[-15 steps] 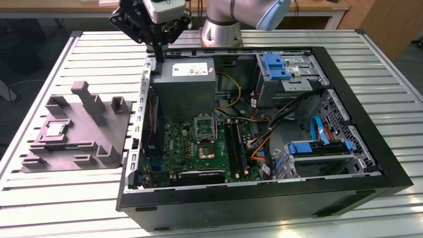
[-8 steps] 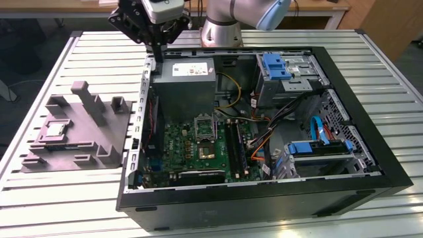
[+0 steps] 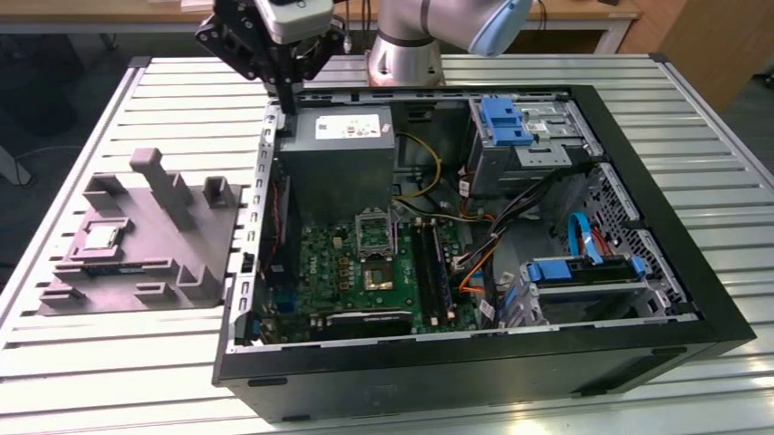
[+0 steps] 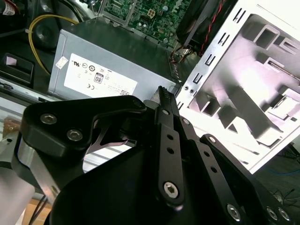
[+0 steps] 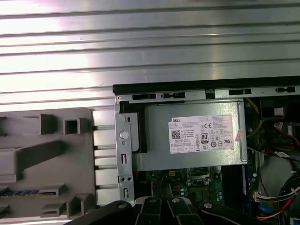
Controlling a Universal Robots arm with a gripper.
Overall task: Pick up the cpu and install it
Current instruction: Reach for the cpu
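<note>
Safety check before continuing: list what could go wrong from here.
1. The gripper hangs close over the case rim; dropping or swinging low may strike it.
2. The cpu lies among raised posts on the grey holder; a sloppy approach may hit them.

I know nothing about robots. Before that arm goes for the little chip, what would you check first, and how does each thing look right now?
1. Cpu found: ok, it lies in the grey holder on the exterior view's left of the computer case.
2. Pincer free: ok, it holds nothing.
3. Pincer open for a grasp: not ok, shut.
4. Pincer over the cpu: not ok, it hangs by the power supply.
5. Socket ready: ok, empty and open.
</note>
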